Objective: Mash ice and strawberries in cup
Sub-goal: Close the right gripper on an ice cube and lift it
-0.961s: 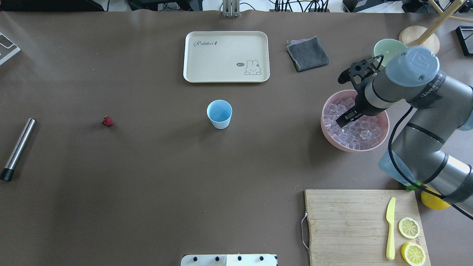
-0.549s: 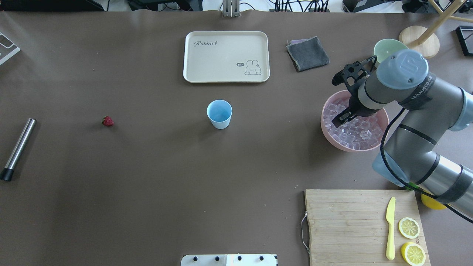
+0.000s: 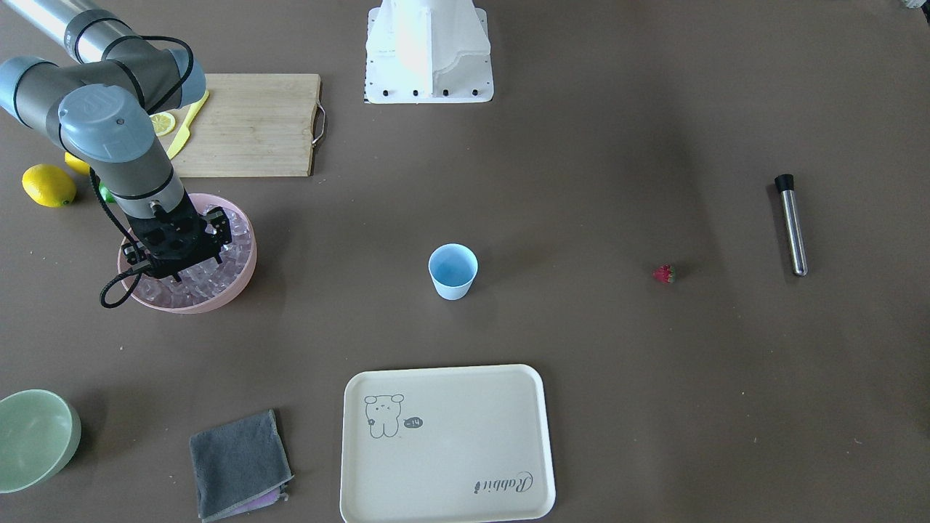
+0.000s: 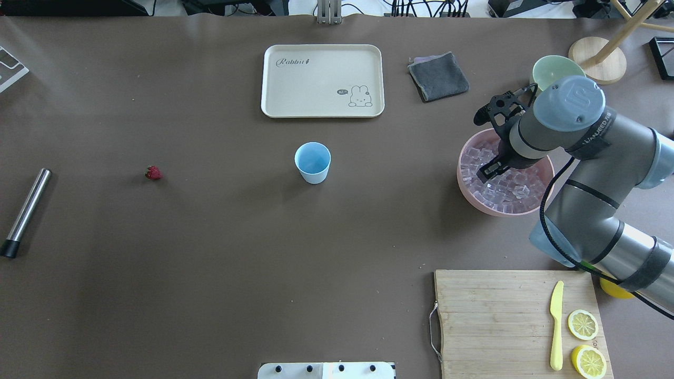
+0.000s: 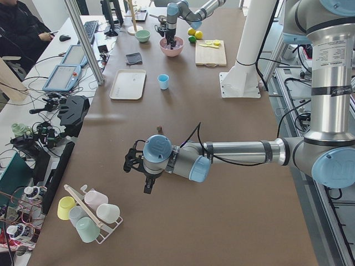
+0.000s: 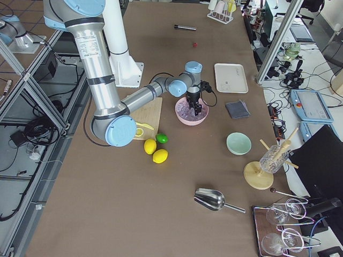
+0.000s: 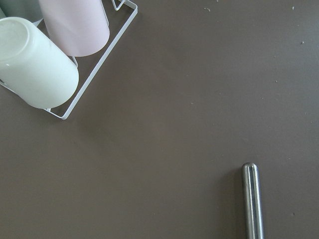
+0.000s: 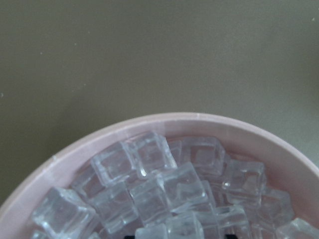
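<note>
Far left, the left tool (image 5: pixel 147 187) hovers over the bench (image 4: pixel 210 252); it is empty, but we cannot tell whether it is open or closed. Next lie a steel rod with a black tip (image 4: pixel 25 212), the small red strawberry (image 4: pixel 153 172) and the upright light-blue plastic cup (image 4: pixel 313 163). At right, the right tool (image 4: pixel 487 172), fingers spread, dips into clear ice cubes (image 4: pixel 513 192) in a pink bowl (image 4: pixel 470 197).

Ice (image 8: pixel 149 184) glassy, clear; pink bowl (image 8: pixel 164 122) matt plastic; cutting board (image 4: pixel 489 316) wood
</note>
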{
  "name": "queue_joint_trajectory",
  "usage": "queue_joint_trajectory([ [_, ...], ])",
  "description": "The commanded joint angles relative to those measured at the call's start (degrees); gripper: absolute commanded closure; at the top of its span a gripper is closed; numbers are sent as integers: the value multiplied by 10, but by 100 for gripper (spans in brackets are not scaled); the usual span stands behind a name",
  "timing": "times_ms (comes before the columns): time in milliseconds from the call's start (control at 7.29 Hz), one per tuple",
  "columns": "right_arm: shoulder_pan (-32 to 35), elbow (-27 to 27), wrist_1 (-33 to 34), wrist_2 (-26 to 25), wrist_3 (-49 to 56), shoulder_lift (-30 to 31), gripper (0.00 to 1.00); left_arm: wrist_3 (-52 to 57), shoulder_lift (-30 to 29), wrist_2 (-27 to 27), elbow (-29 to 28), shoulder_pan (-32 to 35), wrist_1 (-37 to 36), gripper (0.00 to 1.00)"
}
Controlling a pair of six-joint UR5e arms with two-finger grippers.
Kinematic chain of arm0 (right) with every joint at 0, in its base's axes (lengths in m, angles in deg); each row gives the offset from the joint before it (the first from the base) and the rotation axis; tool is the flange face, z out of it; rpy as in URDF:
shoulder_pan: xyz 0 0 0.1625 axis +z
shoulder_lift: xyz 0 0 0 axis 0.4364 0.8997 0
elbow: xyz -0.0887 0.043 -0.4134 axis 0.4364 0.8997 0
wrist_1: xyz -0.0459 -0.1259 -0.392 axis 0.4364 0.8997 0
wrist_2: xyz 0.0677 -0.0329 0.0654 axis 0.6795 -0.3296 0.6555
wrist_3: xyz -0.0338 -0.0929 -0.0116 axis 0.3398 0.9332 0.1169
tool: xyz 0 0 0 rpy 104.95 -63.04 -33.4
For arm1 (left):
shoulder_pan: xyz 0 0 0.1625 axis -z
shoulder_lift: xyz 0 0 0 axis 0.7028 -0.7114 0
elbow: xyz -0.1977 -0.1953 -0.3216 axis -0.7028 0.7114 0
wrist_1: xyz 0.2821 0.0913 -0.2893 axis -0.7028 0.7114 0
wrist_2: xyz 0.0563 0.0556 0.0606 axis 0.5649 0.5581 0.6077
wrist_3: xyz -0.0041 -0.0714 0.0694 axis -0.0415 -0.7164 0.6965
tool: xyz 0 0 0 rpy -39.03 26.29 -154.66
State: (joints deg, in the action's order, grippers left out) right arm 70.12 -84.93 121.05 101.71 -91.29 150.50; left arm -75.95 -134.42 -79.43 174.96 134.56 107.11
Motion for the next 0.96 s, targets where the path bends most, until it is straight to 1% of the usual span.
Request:
queue_joint_trajectory([
  [0, 0, 1, 1, -1, 0, -1, 45, 0, 0, 0, 1, 0, 0, 1],
  [412, 11, -6, 1, 3, -1, -4, 67, 0, 0, 0, 4, 0, -1, 1],
  [549, 17, -7, 1, 6, -1, -4, 70, 0, 0, 0, 4, 0, -1, 1],
  [824, 32, -20, 7, 12, -7, -10, 73, 0, -1, 0, 4, 0, -1, 1],
])
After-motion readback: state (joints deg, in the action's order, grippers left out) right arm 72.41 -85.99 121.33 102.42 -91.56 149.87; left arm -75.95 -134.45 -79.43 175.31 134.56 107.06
